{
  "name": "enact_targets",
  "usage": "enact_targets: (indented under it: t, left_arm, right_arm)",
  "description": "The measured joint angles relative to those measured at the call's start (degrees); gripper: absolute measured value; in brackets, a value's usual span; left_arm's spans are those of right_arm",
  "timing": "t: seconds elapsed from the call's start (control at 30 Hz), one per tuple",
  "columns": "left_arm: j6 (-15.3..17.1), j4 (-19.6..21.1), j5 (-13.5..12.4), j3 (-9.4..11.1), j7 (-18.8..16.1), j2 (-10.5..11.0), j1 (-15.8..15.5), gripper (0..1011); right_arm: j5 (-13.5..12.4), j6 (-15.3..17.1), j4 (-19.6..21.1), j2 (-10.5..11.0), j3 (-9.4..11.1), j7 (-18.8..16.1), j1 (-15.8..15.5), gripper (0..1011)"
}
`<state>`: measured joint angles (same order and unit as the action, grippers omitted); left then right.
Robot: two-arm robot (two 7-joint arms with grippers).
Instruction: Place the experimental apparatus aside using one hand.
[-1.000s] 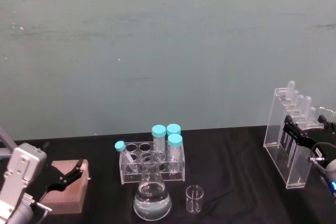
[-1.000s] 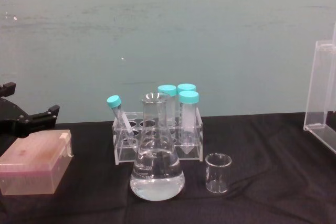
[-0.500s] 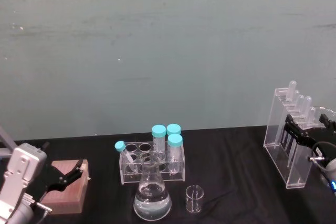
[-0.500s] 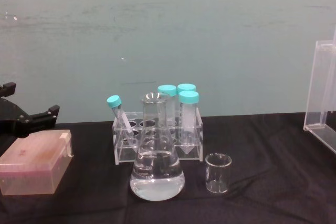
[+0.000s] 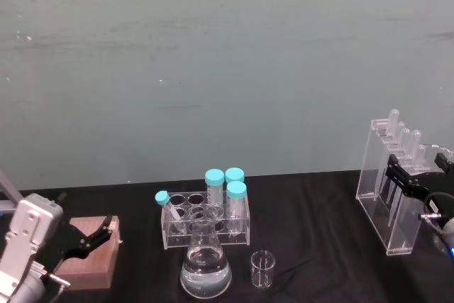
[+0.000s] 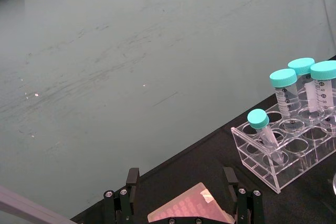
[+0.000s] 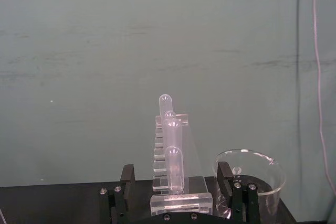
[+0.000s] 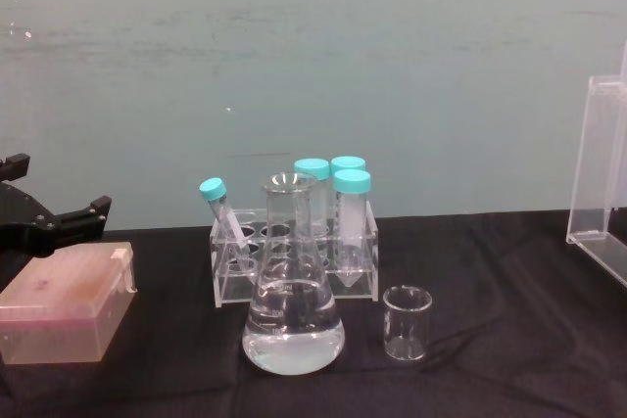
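Counter: the black-clothed counter (image 5: 319, 204) carries all the labware, with a grey-green wall behind it.
Stand: the tall clear acrylic stand (image 5: 372, 168), with its row of pipettes, is upright at the counter's far right, where it stood a second ago. The chest view catches just its left edge.
Right end effector: the right end effector (image 7: 176, 174) has its black fingers spread wide. Its wrist view shows the stand's end between them with a gap on each side. In the head view it has slid slightly rightward.
Left end effector: the left end effector (image 6: 181, 179) hangs wide open above the pink lidded plastic box (image 8: 64, 305) at far left, unchanged.
Rack: the clear tube rack (image 5: 177, 228) holds four teal-capped tubes at centre, behind the flask.
Flask: the conical glass flask (image 8: 292, 320) is front and centre. The chest view shows its clear liquid side-on.
Beakers: the wide glass beaker (image 7: 252, 174) is just beside the stand. The small clear glass beaker (image 8: 408, 322) stands right of the flask, apart.
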<state>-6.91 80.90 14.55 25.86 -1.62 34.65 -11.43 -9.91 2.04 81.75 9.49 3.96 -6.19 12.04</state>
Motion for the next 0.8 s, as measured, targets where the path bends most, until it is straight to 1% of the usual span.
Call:
enact_targets:
  t: [0.43,0.57,0.8]
  left_arm:
    - [0.0,0.0,0.0,0.0,0.0,0.0,0.0,1000]
    - [0.0,0.0,0.0,0.0,0.0,0.0,0.0,1000]
    - [0.0,0.0,0.0,0.0,0.0,0.0,0.0,1000]
  right_arm:
    - [1.3,0.0,3.9,-0.2,0.8,0.7,-2.1,1003]
    - [1.6,-0.4,5.3,-0.2,0.8,0.3,-2.8,1002]
    - [2.8,-2.2,8.0,0.2,0.3,-0.4,-4.2,1002]
